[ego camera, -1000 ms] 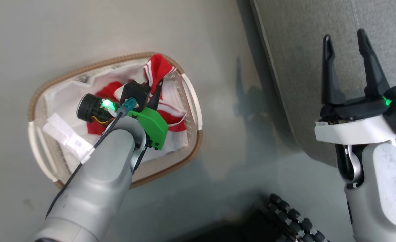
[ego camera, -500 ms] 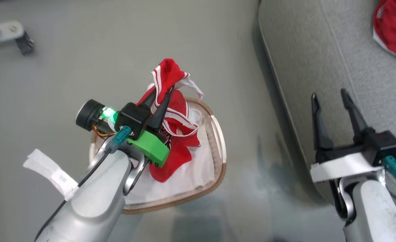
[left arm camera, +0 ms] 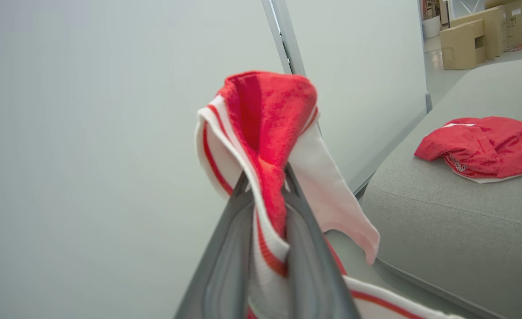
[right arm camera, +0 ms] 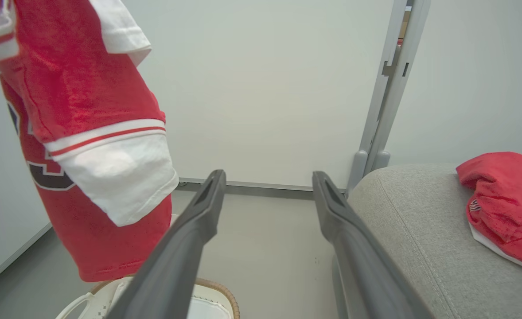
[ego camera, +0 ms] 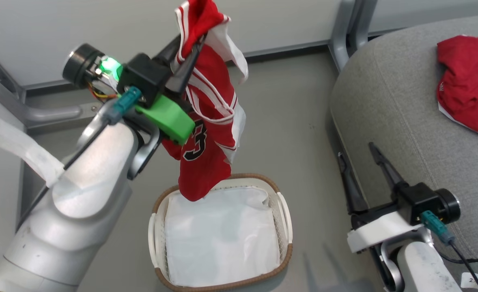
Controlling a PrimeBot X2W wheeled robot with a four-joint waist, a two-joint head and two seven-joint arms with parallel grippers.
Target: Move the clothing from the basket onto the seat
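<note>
Red jersey (ego camera: 208,134): hanging lengthwise, long axis vertical, hem over far rim of basket (ego camera: 263,178) (contact with rim not discernible). Top fold clamped between fingers of left gripper (ego camera: 190,40). Seat (ego camera: 393,105) to the robot's right across bare floor, bearing second red garment (ego camera: 466,85). Right gripper (ego camera: 356,150) nearer the seat, spread wide, empty. Probable need: rightward carry, hem clearing cushion edge.

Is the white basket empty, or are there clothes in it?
Empty: the basket holds just its white liner; the red jersey hangs from the left hand.
</note>
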